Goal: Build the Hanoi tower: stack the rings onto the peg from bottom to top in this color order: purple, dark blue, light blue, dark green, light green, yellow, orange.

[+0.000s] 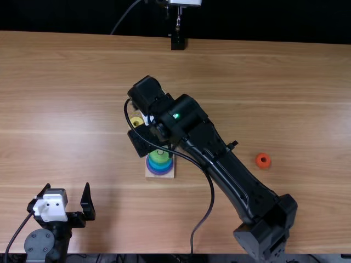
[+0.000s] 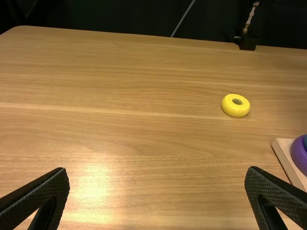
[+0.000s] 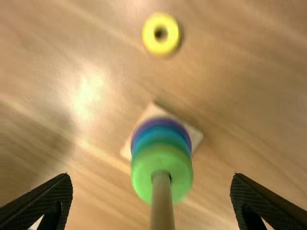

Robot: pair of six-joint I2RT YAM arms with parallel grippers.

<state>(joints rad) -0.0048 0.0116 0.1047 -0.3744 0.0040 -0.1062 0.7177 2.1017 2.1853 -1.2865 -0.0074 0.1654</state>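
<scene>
The stack of rings stands on a pale square base (image 3: 195, 138), threaded on an upright wooden peg (image 3: 162, 203). A purple ring (image 3: 136, 135) lies lowest, with blue and darker green bands above it and a light green ring (image 3: 143, 177) on top, the peg rising bare out of it. The right gripper (image 1: 147, 140) hangs over the stack, its two fingers spread wide in the right wrist view, one on either side of the peg, with nothing pinched between them. A yellow ring (image 2: 232, 111) lies flat on the table (image 2: 120, 124), apart from the base, farther from the near edge and slightly to the left; in the top view the right arm's wrist partly covers it. An orange ring (image 1: 258, 162) rests on the wood well to the right of the stack, just beyond the right arm (image 1: 227, 172) where it slants across from its base. Near the left end of the near edge is the left gripper (image 1: 67, 193), empty, its fingers far apart. A black mount (image 1: 177, 43) stands at the table's far edge, with a thin cable (image 1: 125, 15) behind.
</scene>
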